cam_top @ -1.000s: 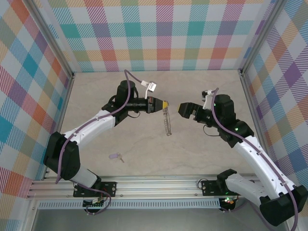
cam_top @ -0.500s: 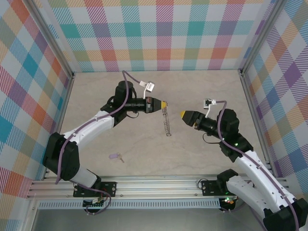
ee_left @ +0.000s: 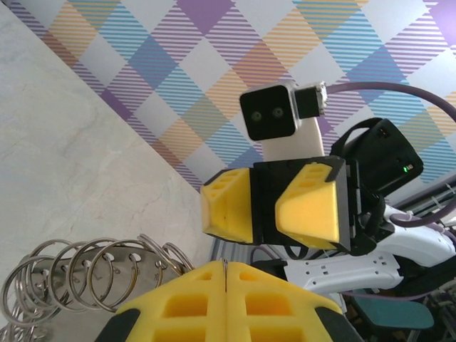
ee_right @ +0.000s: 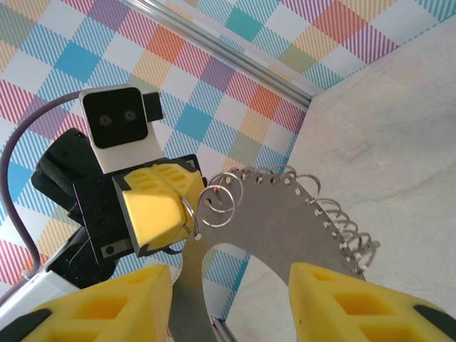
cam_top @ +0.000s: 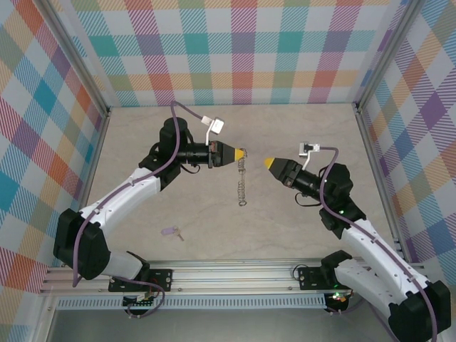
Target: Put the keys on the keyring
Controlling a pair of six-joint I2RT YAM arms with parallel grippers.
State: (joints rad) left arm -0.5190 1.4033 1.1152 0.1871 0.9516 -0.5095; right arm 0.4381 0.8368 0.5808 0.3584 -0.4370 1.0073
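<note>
Top external view: the key (cam_top: 169, 231) lies flat on the pale worktop (cam_top: 299, 135) towards its near-left corner, well apart from both arms. It is tiny, with a lilac head and a short blade. It looks light and stiff and likely to skid on the smooth surface, so the broader head seems the better place to pinch it. Further right, the left gripper (cam_top: 241, 152) is pressed fully closed on the top edge of the keyring (cam_top: 242, 184). The keyring hangs edge-on below it, clear of the worktop, over the middle. The hoop looks like thin, rigid metal that is free to swing from that single pinch. A second hold on its flat band, away from the loops, would probably steady it. The right gripper (cam_top: 267, 162) points at the keyring from just beside it, not touching. Left wrist view: the yellow pads of the left gripper (ee_left: 224, 267) meet with no gap, a fan of wire loops (ee_left: 68, 274) sits beside them, and the right gripper (ee_left: 265, 206) faces them. Right wrist view: this gives what the overhead shot hides, namely the keyring's (ee_right: 285, 221) broad flat face with holes and small split rings along its rim. The right fingers (ee_right: 114, 306) stand partly apart with nothing between them.
</note>
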